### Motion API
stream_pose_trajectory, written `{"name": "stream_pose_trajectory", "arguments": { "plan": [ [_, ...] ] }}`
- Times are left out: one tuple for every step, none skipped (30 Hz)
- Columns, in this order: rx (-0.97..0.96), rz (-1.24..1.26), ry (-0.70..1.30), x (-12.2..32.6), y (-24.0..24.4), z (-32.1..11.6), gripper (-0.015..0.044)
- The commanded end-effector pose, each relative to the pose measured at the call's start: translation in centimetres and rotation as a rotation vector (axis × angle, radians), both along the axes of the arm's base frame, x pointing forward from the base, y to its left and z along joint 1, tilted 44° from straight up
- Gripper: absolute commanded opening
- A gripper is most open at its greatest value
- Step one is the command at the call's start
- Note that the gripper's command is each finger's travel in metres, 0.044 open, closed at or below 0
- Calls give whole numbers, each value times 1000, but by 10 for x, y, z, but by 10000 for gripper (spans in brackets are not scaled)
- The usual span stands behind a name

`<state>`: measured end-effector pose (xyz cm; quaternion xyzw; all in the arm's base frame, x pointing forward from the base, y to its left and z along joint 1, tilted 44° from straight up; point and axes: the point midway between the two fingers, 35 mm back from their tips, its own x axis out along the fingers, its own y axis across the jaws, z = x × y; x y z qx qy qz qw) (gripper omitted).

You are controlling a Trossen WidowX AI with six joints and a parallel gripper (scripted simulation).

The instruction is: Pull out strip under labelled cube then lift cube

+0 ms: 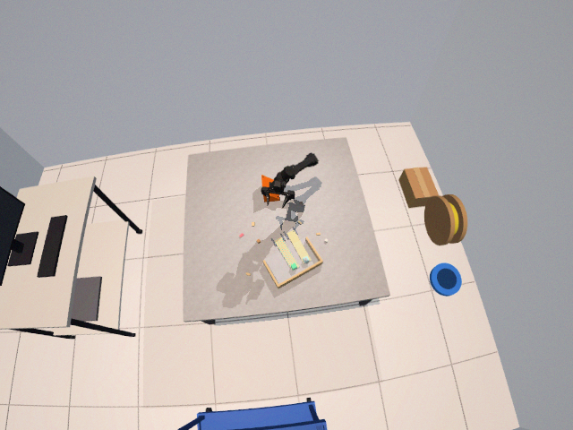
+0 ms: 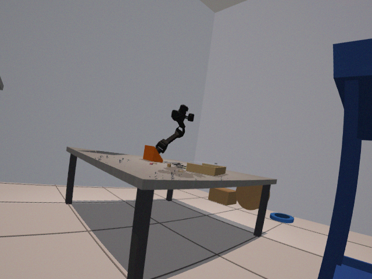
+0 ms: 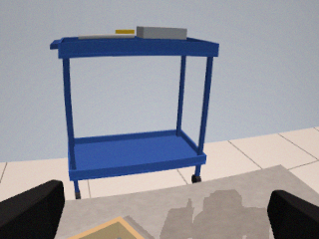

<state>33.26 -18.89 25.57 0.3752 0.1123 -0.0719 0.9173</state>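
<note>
Two pale yellow strips, a left strip [image 1: 285, 252] and a right strip [image 1: 297, 245], lie side by side in a wooden-walled tray [image 1: 301, 274] [image 2: 199, 168] [image 3: 120, 219]. A green cube [image 1: 294, 266] is at the far end of the left strip; a pale bluish cube [image 1: 305, 260] is at the far end of the right one. Which cube bears a label is too small to tell. My gripper [image 1: 276, 204] [image 2: 183, 116] [image 3: 169, 199] is open and empty, high above the table near the arm's base, well away from the strips and cubes. The wrist view shows only a corner of the tray, along with the table and a blue cart.
An orange base block [image 1: 267, 182] [image 2: 149, 153] stands on the table [image 1: 212, 194] [image 2: 210, 182]. Around the tray lie small bits, among them a red bit [image 1: 241, 235], a brown bit [image 1: 258, 241] and a white bit [image 1: 325, 240]. A blue cart [image 1: 263, 418] [image 3: 137, 49] stands beyond the table.
</note>
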Motion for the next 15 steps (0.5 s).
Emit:
{"name": "stream_pose_trajectory", "arguments": {
  "plan": [
    [-4, 263, 84, 7, 51, -55, 400],
    [-5, 322, 95, 7, 64, -66, 400],
    [-4, 381, 104, 6, 76, -76, 400],
    [-2, 439, 110, 4, 88, -86, 400],
    [1, 498, 114, 2, 101, -95, 400],
    [5, 557, 116, -1, 114, -104, 400],
    [9, 602, 116, -4, 123, -110, 400],
    [12, 628, 115, -6, 129, -114, 400],
    [13, 637, 114, -7, 131, -115, 400],
    [13, 637, 114, -7, 131, -115, 400],
    [13, 637, 114, -7, 131, -115, 400],
    [13, 637, 114, -7, 131, -115, 400],
    [13, 637, 114, -7, 131, -115, 400],
    [13, 637, 114, -7, 131, -115, 400],
    [13, 637, 114, -7, 131, -115, 400]
  ]
}}
